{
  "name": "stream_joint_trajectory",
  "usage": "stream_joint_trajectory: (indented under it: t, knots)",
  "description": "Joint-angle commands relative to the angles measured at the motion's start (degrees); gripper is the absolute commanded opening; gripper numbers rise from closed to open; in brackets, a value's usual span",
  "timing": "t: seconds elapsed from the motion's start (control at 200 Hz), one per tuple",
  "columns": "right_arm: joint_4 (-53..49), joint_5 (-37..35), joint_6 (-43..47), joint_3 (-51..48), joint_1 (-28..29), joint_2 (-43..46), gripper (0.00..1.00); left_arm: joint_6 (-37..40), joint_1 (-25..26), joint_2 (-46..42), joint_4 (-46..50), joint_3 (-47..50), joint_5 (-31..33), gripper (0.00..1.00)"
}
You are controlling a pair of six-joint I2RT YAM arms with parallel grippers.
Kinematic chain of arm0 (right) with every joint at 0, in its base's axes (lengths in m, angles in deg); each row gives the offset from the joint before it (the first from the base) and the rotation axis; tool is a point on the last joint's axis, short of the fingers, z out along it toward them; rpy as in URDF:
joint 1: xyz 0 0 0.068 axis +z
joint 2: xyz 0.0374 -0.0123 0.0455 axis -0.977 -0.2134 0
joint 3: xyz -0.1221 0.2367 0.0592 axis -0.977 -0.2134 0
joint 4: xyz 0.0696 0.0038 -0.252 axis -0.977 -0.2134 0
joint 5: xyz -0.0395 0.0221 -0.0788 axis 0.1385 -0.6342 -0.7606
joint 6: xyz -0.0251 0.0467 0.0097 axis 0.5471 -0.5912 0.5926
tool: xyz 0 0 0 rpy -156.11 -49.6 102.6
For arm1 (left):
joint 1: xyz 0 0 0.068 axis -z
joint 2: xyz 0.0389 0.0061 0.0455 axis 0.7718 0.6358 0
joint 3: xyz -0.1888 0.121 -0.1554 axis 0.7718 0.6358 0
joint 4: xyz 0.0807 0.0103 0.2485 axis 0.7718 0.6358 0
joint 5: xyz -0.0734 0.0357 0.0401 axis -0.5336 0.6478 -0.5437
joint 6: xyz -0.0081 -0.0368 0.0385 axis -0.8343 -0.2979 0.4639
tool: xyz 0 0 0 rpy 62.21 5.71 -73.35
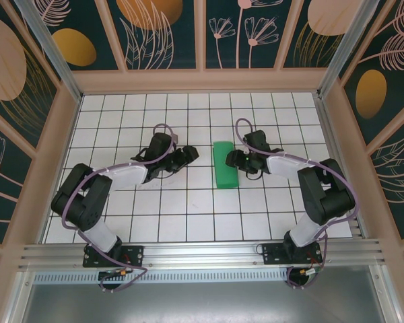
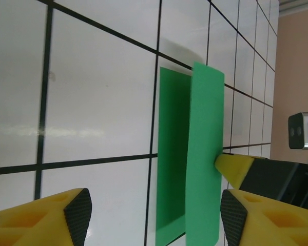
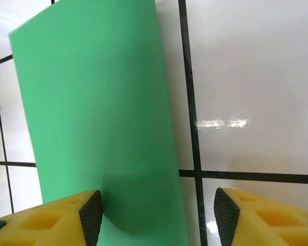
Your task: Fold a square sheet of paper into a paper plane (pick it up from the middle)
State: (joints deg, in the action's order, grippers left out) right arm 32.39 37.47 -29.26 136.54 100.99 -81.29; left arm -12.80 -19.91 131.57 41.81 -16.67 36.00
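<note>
The top camera is looking steeply down from behind both arm bases over the whole table (image 1: pixel 188 215). The wrist cameras are peering closely past the left gripper (image 2: pixel 151 215) and right gripper (image 3: pixel 158 212), sharing the sheet of paper (image 2: pixel 203 154) just ahead.

Wht grid tabletop (image 1: pixel 121 215) w/ dark floral wall panels (image 1: pixel 161 33)

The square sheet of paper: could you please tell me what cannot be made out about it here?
Right wrist: the square sheet of paper runs off the bottom edge of the frame.
Left wrist: its raised flap hides part of the lower layer.
Top external: the right gripper is too small to show whether it touches the paper.
</note>
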Motion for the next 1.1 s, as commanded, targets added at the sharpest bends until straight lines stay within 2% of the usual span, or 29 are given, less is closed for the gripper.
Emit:
stream_joint_trajectory:
  t: [0.0, 0.315, 0.55, 0.866, 1.096]
  knots:
    - [-2.72, 0.60, 3.09, 0.47, -0.40, -1.84, 0.62, -0.82, 1.17, 1.86, -2.75, -2.52, -0.08, 0.67]
    - [-1.32, 1.63, 1.03, 0.89, -1.01, -5.25, 0.60, -2.15, 4.18, 5.58, -7.47, -3.78, 2.11, 0.62]
    - [-0.47, 1.86, -2.00, 0.64, -1.08, -7.76, 0.60, -2.23, 4.46, 6.86, -8.94, -3.85, 2.95, 0.59]
    - [-5.88, -6.97, -1.97, 1.53, 1.86, -13.27, 0.60, -1.75, 4.73, 8.79, -10.16, -3.84, 3.68, 0.56]
    - [-5.71, -8.82, -4.04, 1.03, 3.81, -16.36, 0.62, -0.76, 4.89, 10.32, -10.70, -5.13, 3.44, 0.53]
